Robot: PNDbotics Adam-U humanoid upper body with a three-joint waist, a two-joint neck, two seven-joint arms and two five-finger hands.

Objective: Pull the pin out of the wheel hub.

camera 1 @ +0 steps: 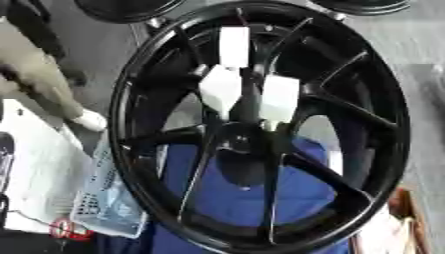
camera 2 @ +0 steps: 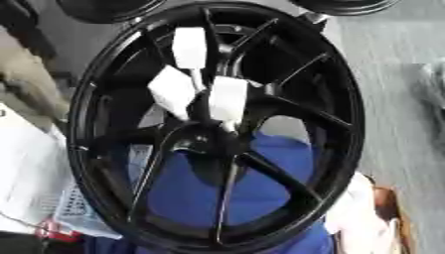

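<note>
Wheel is shown filling most of the view: black, multi-spoke, face turned towards the camera and tilted. It is probably propped this way so the hub is presented for access. Hub sits at the middle of the spokes, slightly below the centre of the view.

Three white blocky pieces are clustered just above the hub, two side by side nearest it and one further up, all angled towards the hub centre. What they are cannot be told; they may be where the work on the pin is being done.

The pin itself cannot be made out. It is judged to be at or just above the hub, under the white pieces, and not yet seen clear of the wheel.

No hand is identified with certainty against the black spokes, so whether either hand is wide, narrow or holding anything cannot be told.

Blue cloth is seen through the spokes below the hub, likely laid as padding under the wheel. A white mesh basket lies left of and below the hub, just outside the rim. Another dark round item is cut off above and left of the hub.
</note>
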